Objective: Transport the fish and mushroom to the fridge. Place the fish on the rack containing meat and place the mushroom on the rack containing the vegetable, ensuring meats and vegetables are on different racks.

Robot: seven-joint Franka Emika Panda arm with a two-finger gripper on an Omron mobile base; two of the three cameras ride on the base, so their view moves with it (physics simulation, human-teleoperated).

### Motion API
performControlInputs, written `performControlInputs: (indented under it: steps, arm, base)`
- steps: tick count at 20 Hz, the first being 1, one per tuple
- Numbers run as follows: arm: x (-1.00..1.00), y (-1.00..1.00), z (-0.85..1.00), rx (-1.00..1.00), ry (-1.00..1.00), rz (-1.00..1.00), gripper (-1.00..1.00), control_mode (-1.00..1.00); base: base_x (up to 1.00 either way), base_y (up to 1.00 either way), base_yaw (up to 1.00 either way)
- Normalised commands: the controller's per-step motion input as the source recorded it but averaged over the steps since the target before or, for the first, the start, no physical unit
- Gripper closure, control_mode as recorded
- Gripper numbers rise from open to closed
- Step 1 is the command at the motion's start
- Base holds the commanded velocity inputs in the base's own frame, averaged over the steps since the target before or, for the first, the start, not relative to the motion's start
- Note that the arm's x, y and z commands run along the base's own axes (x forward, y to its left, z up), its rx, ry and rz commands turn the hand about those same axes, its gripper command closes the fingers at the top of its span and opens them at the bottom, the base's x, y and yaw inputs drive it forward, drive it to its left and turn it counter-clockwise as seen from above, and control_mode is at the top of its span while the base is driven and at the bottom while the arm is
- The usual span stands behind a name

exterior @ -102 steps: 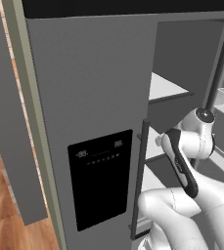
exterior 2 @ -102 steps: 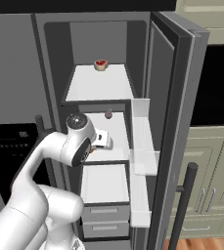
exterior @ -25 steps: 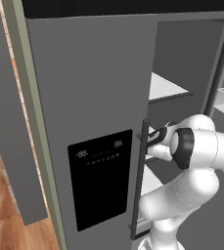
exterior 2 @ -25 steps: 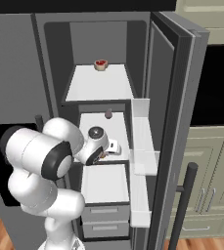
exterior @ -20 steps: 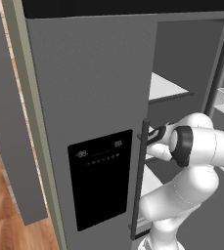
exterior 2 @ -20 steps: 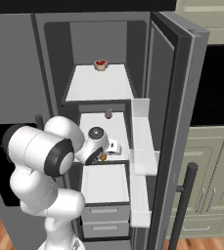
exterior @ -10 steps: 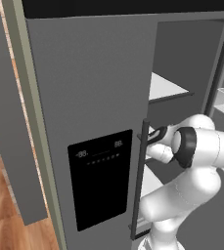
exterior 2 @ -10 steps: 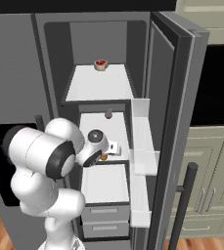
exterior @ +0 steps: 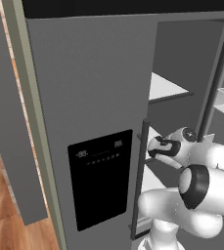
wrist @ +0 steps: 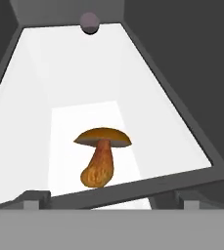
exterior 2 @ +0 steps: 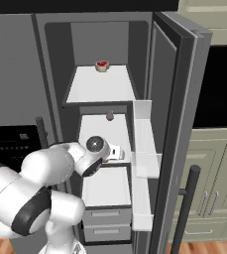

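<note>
Nearest the hand camera, the gripper has its jaws spread wide, the two dark tips standing far apart at the shelf's front lip with nothing between them — a second ago they were about half as wide. The mushroom stands free just beyond them on the white middle rack, cap up, stem resting on the shelf, so the release looks done and this half of the task is likely complete. At the rack's far end sits a small round purplish item, presumably the vegetable. The fish cannot be made out.

The right base view adds what the hand view lacks: the open fridge as a whole, the arm reaching into the middle shelf, the purplish item behind the wrist, and a red-and-tan piece — probably the meat — on the top rack. The left base view gives mainly the closed door with its black dispenser panel and the hand reaching past the bar handle.
</note>
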Motion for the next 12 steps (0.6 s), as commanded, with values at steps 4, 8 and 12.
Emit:
performControlInputs:
  steps: [4, 8, 12]
  arm:
    - [-0.61, 0.01, 0.63, 0.01, 0.0, 0.0, -1.0, -1.0]
    - [-0.6, 0.01, 0.7, 0.0, 0.0, 0.0, -1.0, -1.0]
    - [-0.62, 0.04, 0.57, 0.0, 0.04, 0.0, -1.0, -1.0]
  base:
    - [0.0, 0.0, 0.0]
    - [0.0, 0.0, 0.0]
    - [0.0, 0.0, 0.0]
